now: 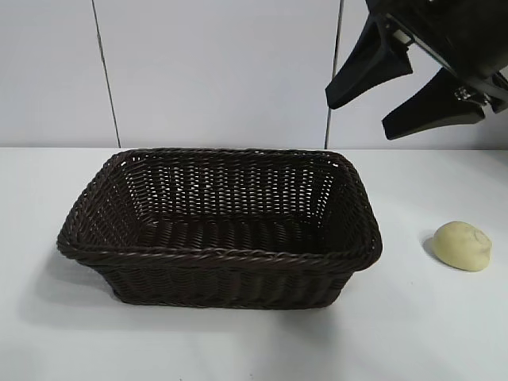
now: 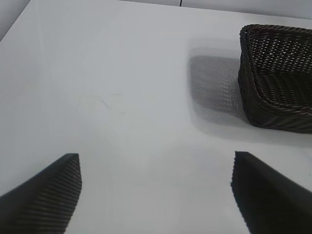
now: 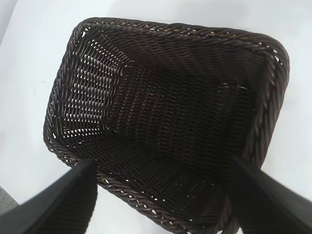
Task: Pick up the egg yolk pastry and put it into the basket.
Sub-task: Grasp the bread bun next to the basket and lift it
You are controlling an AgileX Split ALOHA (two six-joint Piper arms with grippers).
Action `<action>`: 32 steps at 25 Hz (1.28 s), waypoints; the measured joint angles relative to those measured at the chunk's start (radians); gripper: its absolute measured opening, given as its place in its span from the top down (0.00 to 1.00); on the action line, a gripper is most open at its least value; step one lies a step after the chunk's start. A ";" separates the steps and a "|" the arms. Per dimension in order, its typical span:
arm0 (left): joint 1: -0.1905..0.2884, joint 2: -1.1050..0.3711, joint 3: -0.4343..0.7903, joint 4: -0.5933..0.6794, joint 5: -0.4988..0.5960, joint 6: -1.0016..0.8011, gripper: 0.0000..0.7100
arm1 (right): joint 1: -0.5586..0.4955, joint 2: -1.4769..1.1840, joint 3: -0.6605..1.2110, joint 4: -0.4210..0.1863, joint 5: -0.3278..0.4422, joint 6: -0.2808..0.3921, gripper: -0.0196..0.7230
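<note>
The egg yolk pastry [image 1: 463, 245], a small pale yellow dome, lies on the white table to the right of the basket. The basket [image 1: 218, 258] is dark brown wicker and stands empty in the middle of the table; it also shows in the right wrist view [image 3: 161, 31] and in the left wrist view [image 2: 253, 105]. My right gripper [image 1: 357, 117] is open and empty, held high at the upper right, above the basket's right end. My left gripper [image 2: 156, 168] is open and empty over bare table off the basket's left side; it does not show in the exterior view.
The table [image 1: 429, 333] is white and a pale wall stands behind it. The table's edge shows in the left wrist view [image 2: 12, 27]. The basket holds nothing.
</note>
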 joint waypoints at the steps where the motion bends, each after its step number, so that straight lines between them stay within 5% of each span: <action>1: 0.000 0.000 0.000 0.000 0.000 0.000 0.15 | 0.000 0.000 0.000 0.000 0.002 0.009 0.25; 5: 0.000 0.000 0.000 0.000 0.000 0.000 0.15 | -0.001 0.000 -0.022 -0.031 0.024 0.051 0.25; 13: 0.000 0.000 0.000 0.000 0.000 0.000 0.15 | -0.074 0.000 -0.171 -0.318 0.174 0.259 0.25; 16: 0.000 0.000 0.000 0.000 0.000 0.000 0.15 | -0.120 0.000 -0.203 -0.374 0.232 0.286 0.25; 24: 0.000 0.000 0.000 0.000 0.000 0.000 0.15 | -0.267 0.033 -0.209 -0.428 0.294 0.310 0.25; 32: 0.000 0.000 0.000 0.000 0.000 0.000 0.15 | -0.290 0.174 -0.209 -0.429 0.228 0.317 0.25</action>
